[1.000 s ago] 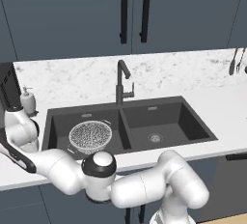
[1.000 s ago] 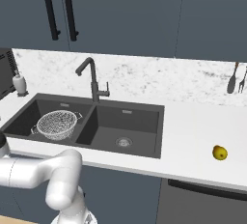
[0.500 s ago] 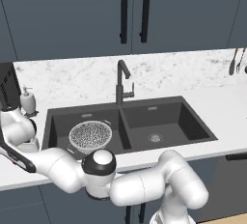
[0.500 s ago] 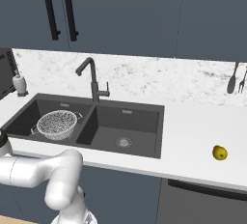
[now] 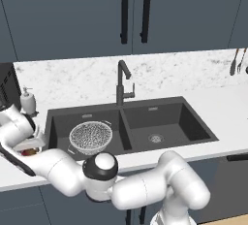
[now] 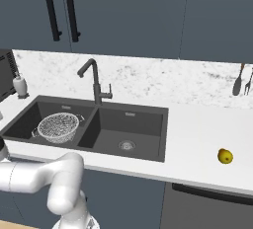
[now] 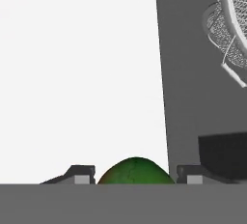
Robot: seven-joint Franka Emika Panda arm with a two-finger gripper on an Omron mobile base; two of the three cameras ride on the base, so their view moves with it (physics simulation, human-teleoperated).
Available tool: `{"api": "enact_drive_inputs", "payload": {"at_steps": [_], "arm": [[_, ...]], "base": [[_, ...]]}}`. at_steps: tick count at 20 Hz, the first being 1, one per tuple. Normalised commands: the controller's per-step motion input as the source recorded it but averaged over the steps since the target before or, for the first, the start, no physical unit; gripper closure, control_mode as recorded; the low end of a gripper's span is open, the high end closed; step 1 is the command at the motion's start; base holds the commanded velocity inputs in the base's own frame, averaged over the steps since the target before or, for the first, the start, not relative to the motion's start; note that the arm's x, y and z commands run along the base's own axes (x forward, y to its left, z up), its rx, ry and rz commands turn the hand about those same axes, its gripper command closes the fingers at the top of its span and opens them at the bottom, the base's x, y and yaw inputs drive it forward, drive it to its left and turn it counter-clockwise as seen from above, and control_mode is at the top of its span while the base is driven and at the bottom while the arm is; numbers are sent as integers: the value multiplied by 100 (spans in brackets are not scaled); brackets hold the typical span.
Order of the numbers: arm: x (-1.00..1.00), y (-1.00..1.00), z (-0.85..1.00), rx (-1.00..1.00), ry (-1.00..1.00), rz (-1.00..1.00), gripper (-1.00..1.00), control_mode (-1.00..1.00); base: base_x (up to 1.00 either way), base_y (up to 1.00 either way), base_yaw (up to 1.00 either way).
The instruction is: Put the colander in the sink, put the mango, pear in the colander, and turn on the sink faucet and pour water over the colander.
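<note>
End effector (image 7: 136, 178) closed around mango (image 7: 136, 171), no legible writing

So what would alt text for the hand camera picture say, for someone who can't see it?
Close-up from the robot's hand: the gripper has its two dark fingertips on either side of a rounded green fruit, the mango, above a white counter. At right is the dark sink, with the wire-mesh colander inside it at the top right corner.

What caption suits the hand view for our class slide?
Gripper closed around the mango above the white counter, colander waiting in the sink.
</note>
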Motion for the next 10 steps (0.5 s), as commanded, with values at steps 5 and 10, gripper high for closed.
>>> {"api": "enact_drive_inputs", "payload": {"at_steps": [5,10], "arm": [[-1,-79,8,-1,-20,0,100,-100],[0,-87,3,0,-11,0,100,-100]], "base": [[0,0,0],[0,0,0]]}}
